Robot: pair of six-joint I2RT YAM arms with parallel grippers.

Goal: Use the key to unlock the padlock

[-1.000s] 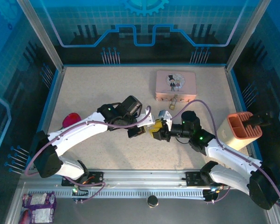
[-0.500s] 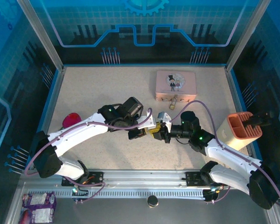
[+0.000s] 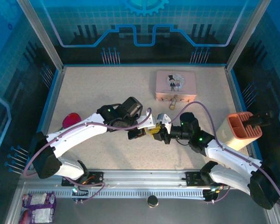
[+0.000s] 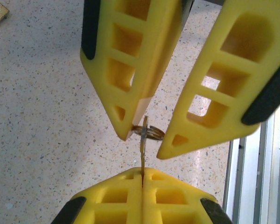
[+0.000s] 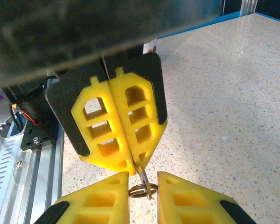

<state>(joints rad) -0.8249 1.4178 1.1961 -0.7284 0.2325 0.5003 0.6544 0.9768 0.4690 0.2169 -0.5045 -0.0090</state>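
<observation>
The left pincer (image 4: 143, 171) is clamping the thin brass-coloured metal key (image 4: 143, 151) at mid-frame. The right pincer (image 5: 142, 177) is hovering nearly closed around its ring, and I cannot tell whether it is gripping. An early release is risking a drop, away from the small brass-gold padlock (image 3: 173, 103) lying upper right of centre.

Thin key (image 4: 143, 151) upright, ring at the bottom; brass padlock (image 3: 174, 102) beside pink tin (image 3: 175, 84).

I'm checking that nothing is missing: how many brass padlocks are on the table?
1. The tiny brass-gold padlock with a silvery shackle lies at the near side of the pink rectangular tin. Another could be hidden under the arms.
</observation>
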